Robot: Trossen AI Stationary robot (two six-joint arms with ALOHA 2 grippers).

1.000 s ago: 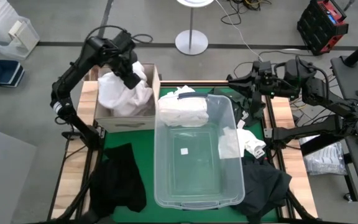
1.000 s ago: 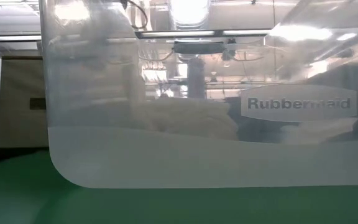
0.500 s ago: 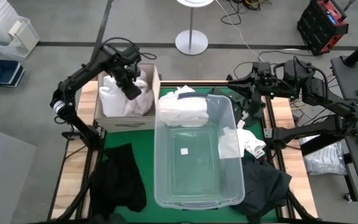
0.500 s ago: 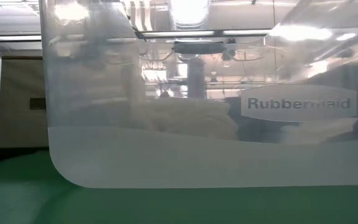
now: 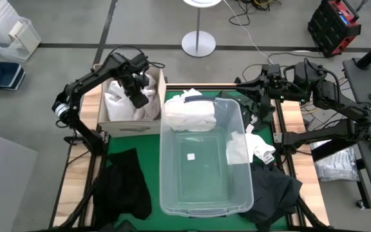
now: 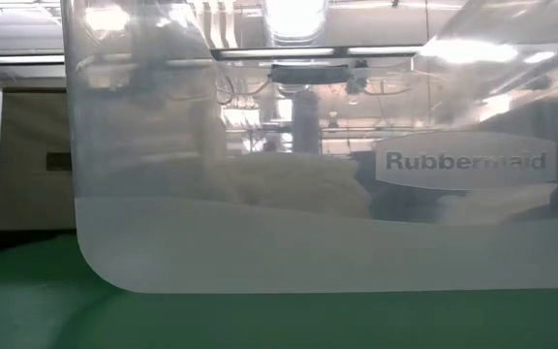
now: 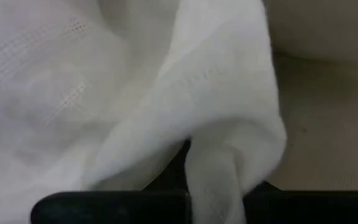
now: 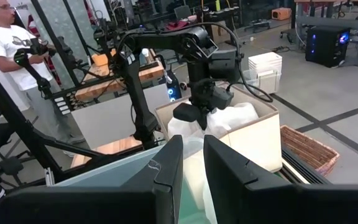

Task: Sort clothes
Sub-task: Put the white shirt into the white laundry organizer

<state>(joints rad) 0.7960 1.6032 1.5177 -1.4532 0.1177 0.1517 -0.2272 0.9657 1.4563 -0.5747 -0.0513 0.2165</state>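
Note:
A beige cardboard box [image 5: 131,124] stands at the table's far left. My left gripper [image 5: 137,96] reaches down into it, shut on a white garment [image 5: 118,96] that lies bunched inside. In the right wrist view the same gripper [image 8: 197,112] is at the box's [image 8: 260,140] open top, amid the white cloth [image 8: 235,115]. My right gripper [image 8: 192,140] waits level at the far right [image 5: 247,87], fingers slightly apart, nothing between them. More white clothes [image 5: 189,115] lie in the clear tub's [image 5: 163,167] far end. My left gripper pinches a fold of the white garment [image 7: 210,180] between its two fingers, coming from above and pointing down. The cloth is bunched in several layers around the fingers [image 7: 104,208]. It hangs slack, its bulk resting in the box.
A black garment [image 5: 124,187] lies at the near left of the green mat. A dark one [image 5: 275,190] lies at the near right, with small white pieces [image 5: 263,149] beside the tub. A person [image 8: 5,43] stands in the room beyond the table.
My left gripper has gone down into the cardboard box and tipped toward pointing straight down, still shut on the white garment. The garment, which stood heaped above the box's rim, has sunk into the box.

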